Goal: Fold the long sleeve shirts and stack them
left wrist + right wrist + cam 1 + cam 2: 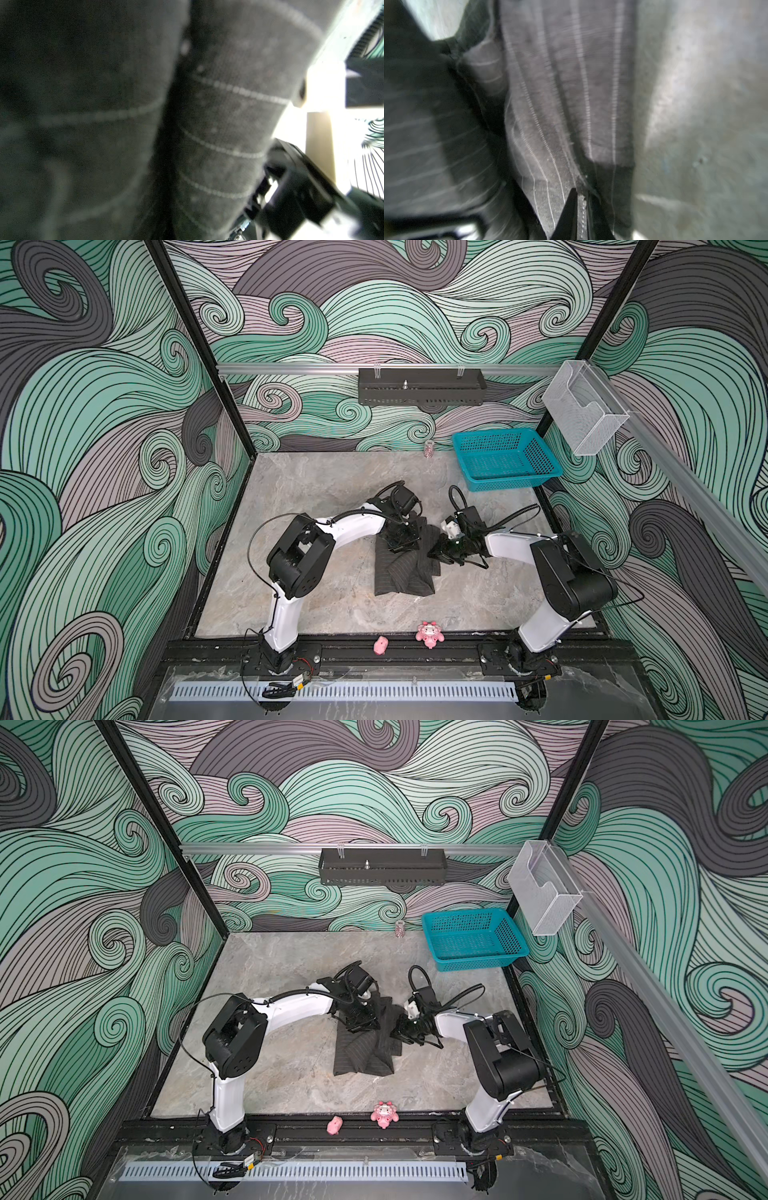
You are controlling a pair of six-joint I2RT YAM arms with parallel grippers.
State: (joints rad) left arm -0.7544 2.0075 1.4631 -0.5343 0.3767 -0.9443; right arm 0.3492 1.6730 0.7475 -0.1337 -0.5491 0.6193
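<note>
Currently the right gripper pinches a hem of the shirt. The left gripper is clenched, seemingly on a fold beside it. Shirt lies part-folded mid-worktop. Judged light, limp and thin, so it will sag; take hems or corners. Worktop looks smooth and hard, with a basket at the far corner and walls close.

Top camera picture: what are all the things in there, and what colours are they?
shirt: one, dark with pale pinstripes, crumpled mid-table
basket: one, teal, table's far right corner
toys: two, pink, on the black front rail
small thing: one, pinkish, by the back wall
tray: one, black, hanging on the back rail
holder: one, see-through, on the right rail
table: one, grey marble
left gripper: one, black, shut, on the shirt
right gripper: one, black, pinching the shirt's edge
</note>
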